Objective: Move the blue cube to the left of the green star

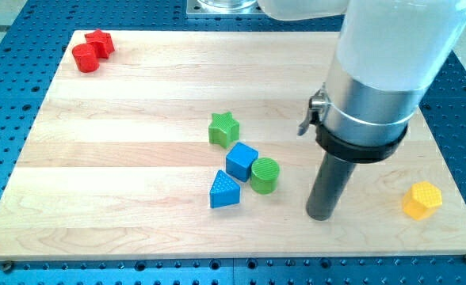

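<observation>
The blue cube [241,161] lies near the board's middle, just below and right of the green star [223,129], almost touching it. My tip [321,214] rests on the board to the right of the cube, with the green cylinder [265,175] between them. The rod rises from the tip into the large white and silver arm [380,79] at the view's upper right.
A blue triangle [224,190] lies just below the cube. A yellow hexagon [422,199] sits near the board's right edge. A red cylinder [85,58] and a red star [100,42] sit at the top left corner. The wooden board [122,158] lies on a blue perforated table.
</observation>
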